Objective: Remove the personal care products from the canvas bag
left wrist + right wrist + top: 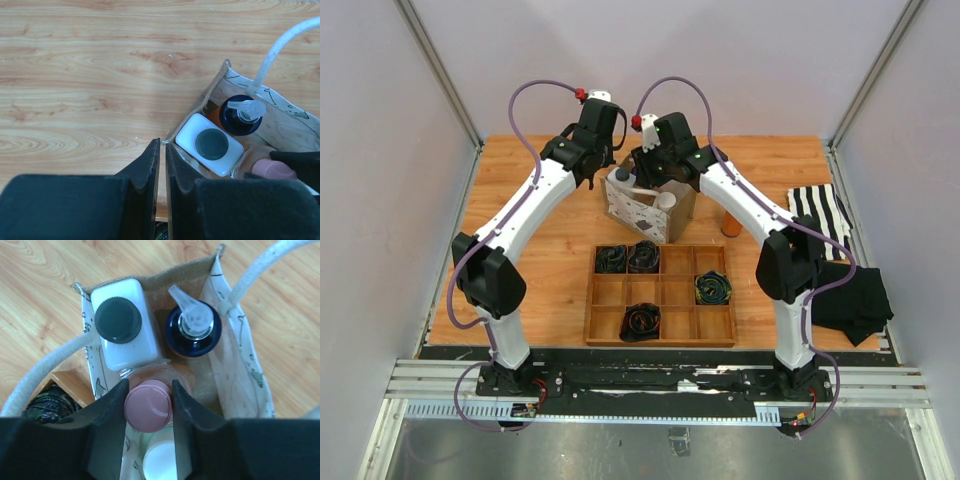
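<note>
Pinching from both sides, the right gripper (148,390) is clamping its black jaws on the round, matte pink cap of a clear pinkish bottle (148,410), which is standing upright inside the canvas bag (240,360). The left gripper (162,152) is hovering with its jaws pressed together, above and to the left of the bag.

Judging by this, the unloading is only just getting going. Beside the gripped bottle, a white squarish bottle (125,325) and an orange bottle (192,330) are standing in the bag, touching or nearly so. A pale round lid (160,460) is showing just below the pink cap. In the overhead view, a small orange-brown object (731,225) is standing on the table (520,180) just beside the bag. It may be one product already out, but it is too small to identify.

The bag is soft off-white cloth with a dark print, a coarse brown woven end panel and thick white rope handles (250,280). The white bottle is looking smooth and glossy, with rounded corners and a ribbed dark screw cap. The orange one is carrying a dark blue collar and a clear pump head. The table is showing warm wood grain.
</note>
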